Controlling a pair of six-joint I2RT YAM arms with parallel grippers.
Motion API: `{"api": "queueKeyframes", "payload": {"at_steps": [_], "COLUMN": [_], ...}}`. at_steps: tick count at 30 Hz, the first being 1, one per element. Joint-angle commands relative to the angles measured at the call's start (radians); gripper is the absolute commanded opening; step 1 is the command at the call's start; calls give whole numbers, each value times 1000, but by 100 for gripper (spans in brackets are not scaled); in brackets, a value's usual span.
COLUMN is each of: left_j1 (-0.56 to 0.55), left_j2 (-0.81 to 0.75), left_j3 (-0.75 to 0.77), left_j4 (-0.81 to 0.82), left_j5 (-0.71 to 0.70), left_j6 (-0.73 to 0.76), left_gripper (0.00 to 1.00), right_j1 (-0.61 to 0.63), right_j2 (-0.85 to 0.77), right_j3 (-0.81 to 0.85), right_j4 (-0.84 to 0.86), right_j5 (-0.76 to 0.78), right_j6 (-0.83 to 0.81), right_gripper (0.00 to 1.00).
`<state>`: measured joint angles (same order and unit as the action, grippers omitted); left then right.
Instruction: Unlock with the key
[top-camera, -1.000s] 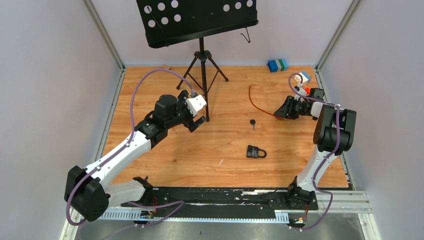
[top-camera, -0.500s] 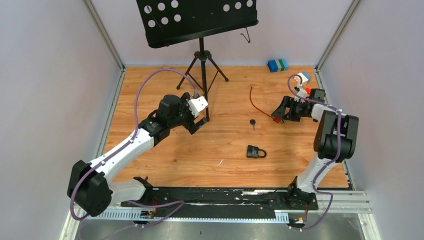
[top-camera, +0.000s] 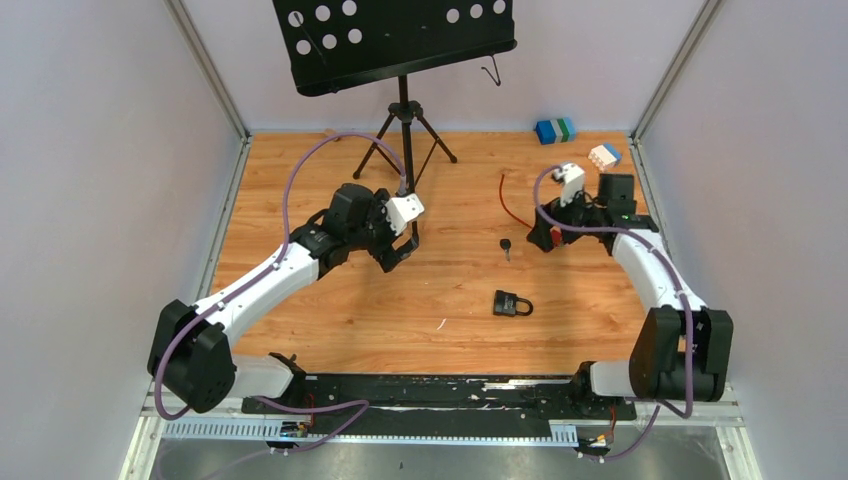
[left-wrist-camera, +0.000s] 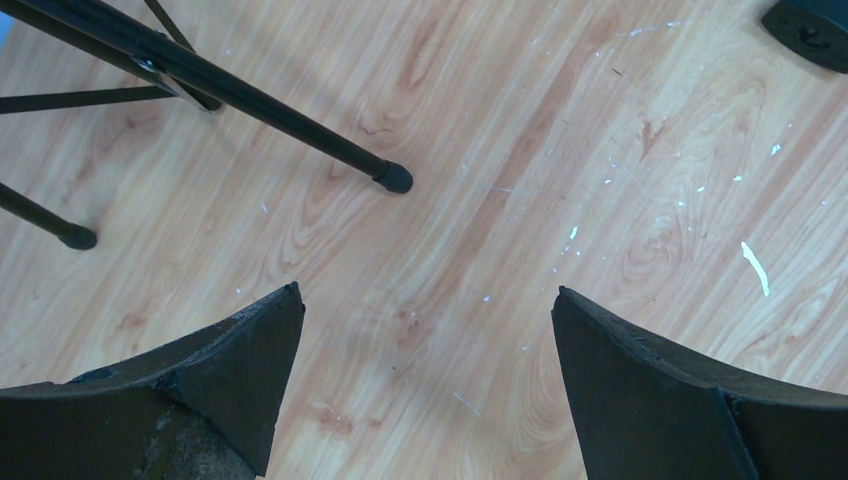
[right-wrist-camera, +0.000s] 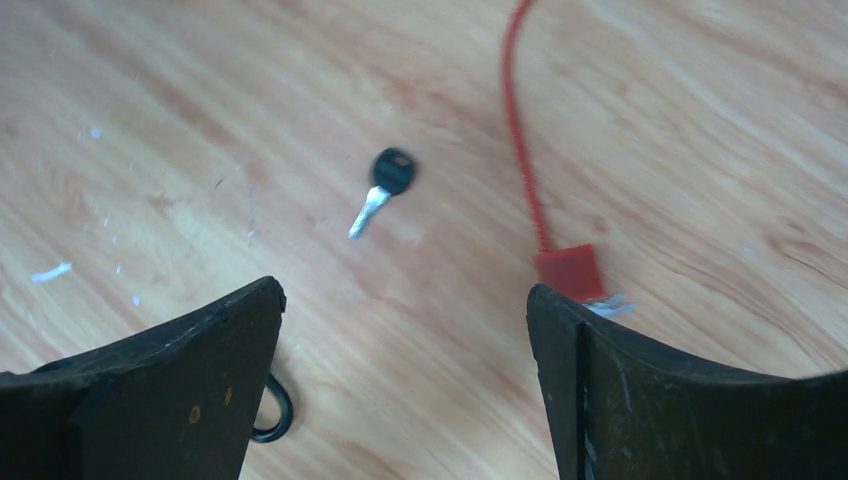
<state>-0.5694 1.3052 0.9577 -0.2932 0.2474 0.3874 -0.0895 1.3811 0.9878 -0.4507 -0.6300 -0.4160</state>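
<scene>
The right hand (right-wrist-camera: 405, 295) is spread wide and empty, angled down toward the key (right-wrist-camera: 382, 188), seen lying flat on the worktop (right-wrist-camera: 150, 80) just ahead. The left hand (left-wrist-camera: 425, 295) is likewise held open, grasping nothing. The padlock (top-camera: 511, 303) sits apart, untouched: nothing is judged done yet; pickup, insertion and turning remain.

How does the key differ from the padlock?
The key is slim, with a silver blade and black head; the padlock is bulkier and all black, with a loop. The key lies farther back on the table, the padlock nearer the front. Both lie flat, unheld.
</scene>
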Motion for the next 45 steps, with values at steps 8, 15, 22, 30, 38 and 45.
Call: {"api": "queueKeyframes", "payload": {"at_steps": [8,15,22,30,38,45], "left_j1": [0,0,1,2,1,0], "left_j2": [-33,-36,-24,-11,-11,-27], "left_j3": [36,27,30,31,32,29], "left_j4": [-34,-42,-41,-32,-31,-39], "left_j5": [11,37,44,49,51,36], "left_j6": [20,11,7,6,8,10], "left_gripper": [100,100,100,100,100,100], "right_j1": [338,349,349,349,363,398], "right_j2": [-85,160,347,467,527,507], "right_j3": [-121,41,159,234,251,214], "right_j4": [-87,-63,-32,-39,-40,-45], "right_j5": [239,312,344,370,378,408], "right_j6": [-206,-86,4,52,59,47], "right_gripper": [93,87,83,76,60,45]}}
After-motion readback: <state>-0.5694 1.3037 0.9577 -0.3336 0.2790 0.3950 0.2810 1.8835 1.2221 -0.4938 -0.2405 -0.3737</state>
